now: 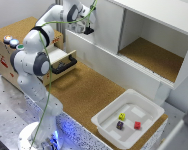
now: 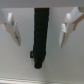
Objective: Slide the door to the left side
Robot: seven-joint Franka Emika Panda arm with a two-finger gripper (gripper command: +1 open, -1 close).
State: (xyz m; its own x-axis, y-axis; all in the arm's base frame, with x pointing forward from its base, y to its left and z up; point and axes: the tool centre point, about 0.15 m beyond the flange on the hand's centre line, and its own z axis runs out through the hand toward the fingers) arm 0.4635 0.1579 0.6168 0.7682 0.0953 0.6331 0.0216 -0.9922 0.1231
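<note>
The flat white rectangular door (image 1: pixel 106 22) covers the white cabinet's (image 1: pixel 159 20) half on the exterior view's left; its slim dark handle (image 2: pixel 39 37) stands between the gripper's (image 2: pixel 40 30) spread, empty fingers (image 2: pixel 13 30); close squarely on it, then pull level along the track.

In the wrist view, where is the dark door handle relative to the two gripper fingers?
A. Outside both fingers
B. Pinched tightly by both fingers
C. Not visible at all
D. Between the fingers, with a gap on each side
D. In the wrist view the dark handle stands between the two pale fingers, with the white door showing in the gap on each side.
</note>
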